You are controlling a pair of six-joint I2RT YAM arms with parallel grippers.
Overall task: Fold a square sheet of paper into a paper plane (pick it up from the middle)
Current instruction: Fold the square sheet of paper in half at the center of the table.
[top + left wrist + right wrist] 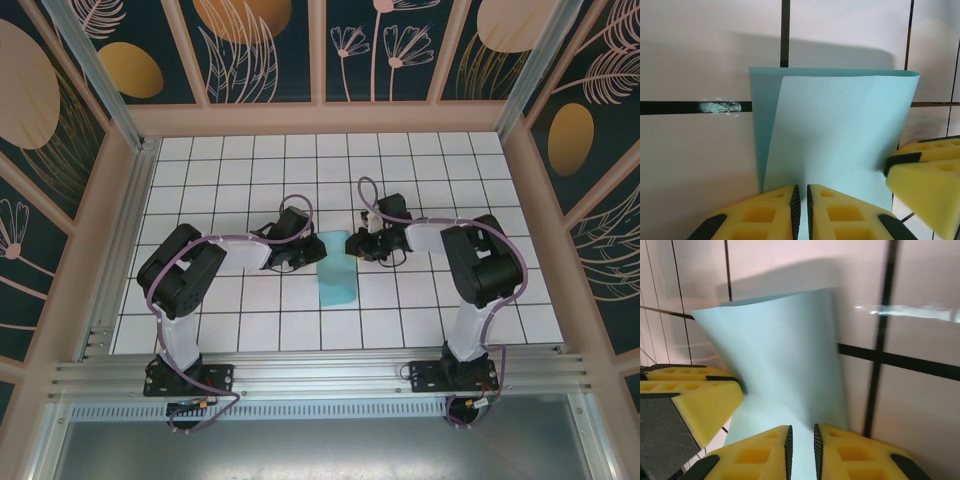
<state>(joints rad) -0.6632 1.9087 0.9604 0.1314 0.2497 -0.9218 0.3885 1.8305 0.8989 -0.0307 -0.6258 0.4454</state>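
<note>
**Top external view.** The left end effector (313,250) and the right end effector (352,245) face each other low over the white gridded worktop (220,190). The square sheet of paper (334,282) sits between their tips, doubled into a narrow strip that reaches back toward the arm bases.

**Left wrist view.** The left end effector (801,210) is pinched on the near edge of the sheet (840,130), with only a slit between its yellow jaws. Ahead of the tips the paper shows two layers joined by a fold along the right side. The under layer shows on the left. The right end effector (912,167) meets the sheet's right edge.

**Right wrist view.** The right end effector (802,455) is partly open at the sheet (780,355), which curves ahead and leftward and casts a shadow on the worktop beyond. The left end effector (725,390) touches the paper at left.
</note>
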